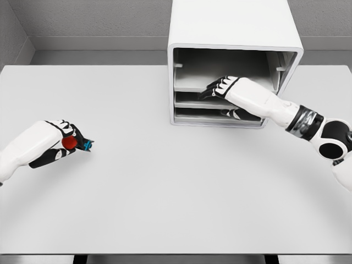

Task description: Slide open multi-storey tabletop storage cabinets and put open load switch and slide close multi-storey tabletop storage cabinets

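Observation:
A white multi-storey storage cabinet [231,27] stands at the back middle of the table, its front showing stacked grey drawers [192,100]. My right hand [215,88] reaches into the cabinet front, fingers at the front edge of the top drawer, which doesn't stick out yet. My left hand [69,142] hovers low over the table at the far left, shut on the load switch [77,144], a small part with a red knob and a blue tip poking out to the right.
The white table [165,192] stretches wide in front of the cabinet. A grey wall runs behind. The table's front edge lies near the bottom of the view.

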### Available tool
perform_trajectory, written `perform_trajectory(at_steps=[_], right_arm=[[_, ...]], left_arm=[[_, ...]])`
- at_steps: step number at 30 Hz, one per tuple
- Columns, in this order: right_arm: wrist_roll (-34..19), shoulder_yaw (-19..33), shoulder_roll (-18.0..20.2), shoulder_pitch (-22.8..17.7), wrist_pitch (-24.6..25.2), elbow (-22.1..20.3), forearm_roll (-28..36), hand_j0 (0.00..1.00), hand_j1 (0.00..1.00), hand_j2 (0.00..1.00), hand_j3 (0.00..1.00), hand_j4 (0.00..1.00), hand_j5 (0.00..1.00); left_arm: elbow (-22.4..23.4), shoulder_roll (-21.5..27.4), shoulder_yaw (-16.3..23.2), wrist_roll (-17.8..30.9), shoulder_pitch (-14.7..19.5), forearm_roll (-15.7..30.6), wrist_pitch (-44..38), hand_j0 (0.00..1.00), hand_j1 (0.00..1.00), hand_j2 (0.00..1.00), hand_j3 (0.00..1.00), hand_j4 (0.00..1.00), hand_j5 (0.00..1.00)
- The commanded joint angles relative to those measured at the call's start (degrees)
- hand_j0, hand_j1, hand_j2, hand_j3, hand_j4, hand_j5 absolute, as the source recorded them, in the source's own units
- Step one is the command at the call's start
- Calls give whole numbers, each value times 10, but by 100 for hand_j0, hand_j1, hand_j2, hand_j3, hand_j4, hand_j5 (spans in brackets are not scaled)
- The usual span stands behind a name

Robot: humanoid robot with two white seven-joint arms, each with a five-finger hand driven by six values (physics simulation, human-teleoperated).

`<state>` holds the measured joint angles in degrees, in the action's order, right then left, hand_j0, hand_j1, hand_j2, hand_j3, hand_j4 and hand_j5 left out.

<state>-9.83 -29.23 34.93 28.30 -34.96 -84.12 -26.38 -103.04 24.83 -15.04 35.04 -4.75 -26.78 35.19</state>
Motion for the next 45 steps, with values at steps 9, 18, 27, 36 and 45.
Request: perform_trajectory(at_steps=[9, 18, 27, 36, 45], right_arm=[[-1, -1, 20, -8, 0, -34, 3, 73, 73, 73, 73, 73, 73], [0, 0, 37, -23, 0, -62, 4, 73, 73, 73, 73, 73, 73], [1, 5, 51, -43, 0, -100, 5, 73, 73, 73, 73, 73, 73], [2, 7, 86, -66, 0, -129, 19, 73, 73, 73, 73, 73, 73], [1, 44, 86, -70, 0, -150, 19, 73, 73, 73, 73, 73, 73]], left_arm=[[-1, -11, 3, 0, 3, 5, -2, 38, 38, 38, 38, 38, 38], [-1, -17, 7, 0, 6, 5, -2, 38, 38, 38, 38, 38, 38], [-1, -18, 7, 0, 6, 5, -2, 38, 38, 38, 38, 38, 38], [-1, -18, 7, 0, 6, 5, -2, 38, 38, 38, 38, 38, 38], [-1, -21, 8, 0, 7, 5, -2, 39, 39, 39, 39, 39, 39]])
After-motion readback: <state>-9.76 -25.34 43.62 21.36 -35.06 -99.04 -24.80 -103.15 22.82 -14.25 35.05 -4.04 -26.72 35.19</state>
